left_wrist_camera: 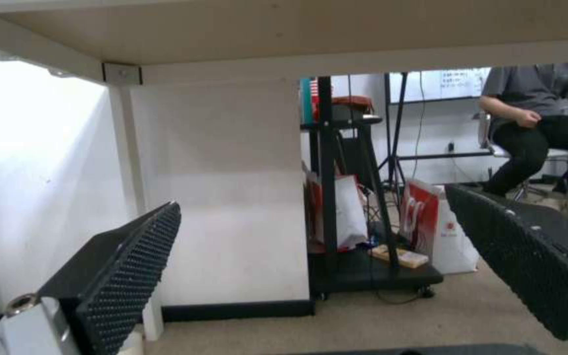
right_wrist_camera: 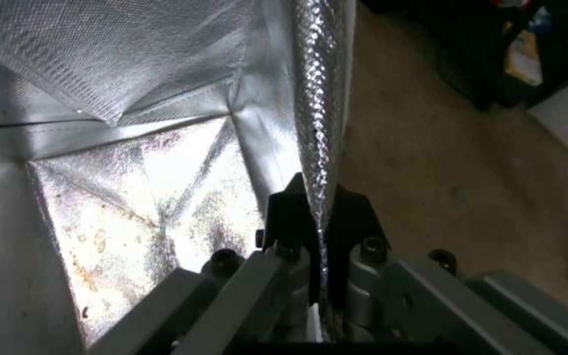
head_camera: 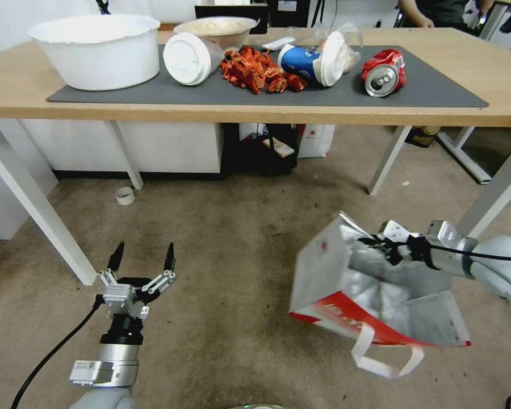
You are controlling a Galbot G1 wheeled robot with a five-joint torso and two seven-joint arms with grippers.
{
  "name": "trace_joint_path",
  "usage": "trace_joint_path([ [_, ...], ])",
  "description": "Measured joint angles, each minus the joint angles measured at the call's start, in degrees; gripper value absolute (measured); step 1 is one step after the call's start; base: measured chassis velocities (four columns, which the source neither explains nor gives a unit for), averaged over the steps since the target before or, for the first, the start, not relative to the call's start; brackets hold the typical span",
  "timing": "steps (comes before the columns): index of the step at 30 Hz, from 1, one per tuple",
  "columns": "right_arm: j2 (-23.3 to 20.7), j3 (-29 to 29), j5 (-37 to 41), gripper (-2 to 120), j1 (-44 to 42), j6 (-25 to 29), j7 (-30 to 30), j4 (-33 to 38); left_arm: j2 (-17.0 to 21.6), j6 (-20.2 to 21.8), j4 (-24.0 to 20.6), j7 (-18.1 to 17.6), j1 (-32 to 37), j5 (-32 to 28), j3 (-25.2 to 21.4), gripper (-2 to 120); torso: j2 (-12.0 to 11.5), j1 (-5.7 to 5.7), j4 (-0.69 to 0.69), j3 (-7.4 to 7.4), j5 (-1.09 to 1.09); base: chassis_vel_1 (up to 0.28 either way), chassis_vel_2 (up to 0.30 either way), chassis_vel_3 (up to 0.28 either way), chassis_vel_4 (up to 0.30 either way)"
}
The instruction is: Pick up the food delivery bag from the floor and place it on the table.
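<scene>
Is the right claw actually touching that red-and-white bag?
Touching. The right wrist view shows the right gripper with both fingers pinched on the bag's foil-lined wall.

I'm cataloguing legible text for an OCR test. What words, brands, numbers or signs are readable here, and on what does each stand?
None can be read with confidence.
food delivery bag, held by the right gripper: white lettering on its red band and a small red logo, both too blurred.
blue cup on the table: white print, unreadable.
red can: crushed, no legible brand.
whiteboard: writing too small.

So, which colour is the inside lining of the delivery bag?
Shiny silver foil lining, best seen in the right wrist view.
</scene>
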Motion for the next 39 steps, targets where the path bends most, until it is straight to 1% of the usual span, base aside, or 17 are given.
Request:
trace_joint_path([
  [2, -0.7, -0.4, 4.8, 0, 0.5, -2.4, 1.9, 2.4, -0.1, 0.0, 0.0, 0.1, -0.1, 0.2, 0.2, 100, 0.0, 0.00, 0.00, 0.00, 0.00, 0.000, 0.000, 0.000, 0.000],
  [3, -0.7, -0.4, 4.8, 0, 0.5, -2.4, 1.9, 2.4, -0.1, 0.0, 0.0, 0.1, -0.1, 0.2, 0.2, 100, 0.0, 0.00, 0.00, 0.00, 0.00, 0.000, 0.000, 0.000, 0.000],
  [5, -1.1, -1.0, 8.1, 0, 0.9, -4.3, 3.6, 4.4, -0.3, 0.0, 0.0, 0.2, -0.1, 0.5, 0.4, 100, 0.0, 0.00, 0.00, 0.00, 0.00, 0.000, 0.000, 0.000, 0.000],
  [7, -1.1, -1.4, 8.6, 0, 1.0, -4.9, 4.1, 5.4, -0.4, 0.0, 0.1, 0.2, -0.2, 0.8, 0.5, 100, 0.0, 0.00, 0.00, 0.00, 0.01, 0.000, 0.000, 0.000, 0.000],
  [13, -1.2, -1.9, 8.2, 0, 1.3, -5.2, 4.4, 7.9, -0.9, 0.0, 0.4, 0.3, -0.4, 1.3, 0.7, 100, 0.0, 0.00, -0.01, 0.00, 0.02, 0.000, 0.000, 0.000, 0.000],
  [23, -3.7, -1.7, 6.8, 0, 0.9, -5.2, 4.1, 12.5, -2.0, 0.0, 0.4, 0.3, -0.6, 3.1, 1.1, 100, 0.0, 0.00, 0.00, 0.00, 0.01, 0.000, 0.000, 0.000, 0.000],
  [33, -3.1, -2.0, 6.4, 0, 0.2, -5.4, 4.4, 12.6, -1.8, 0.2, -0.3, 0.6, -0.8, 3.2, 1.1, 100, 0.0, 0.00, 0.00, 0.00, 0.02, 0.000, 0.000, 0.000, 0.000],
  [39, -2.6, -2.4, 5.8, 0, 0.1, -5.4, 4.5, 12.1, -1.8, 1.3, -0.4, 1.3, -0.9, 3.2, 1.3, 100, 0.0, 0.00, 0.00, 0.00, 0.02, 0.000, 0.000, 0.000, 0.000],
])
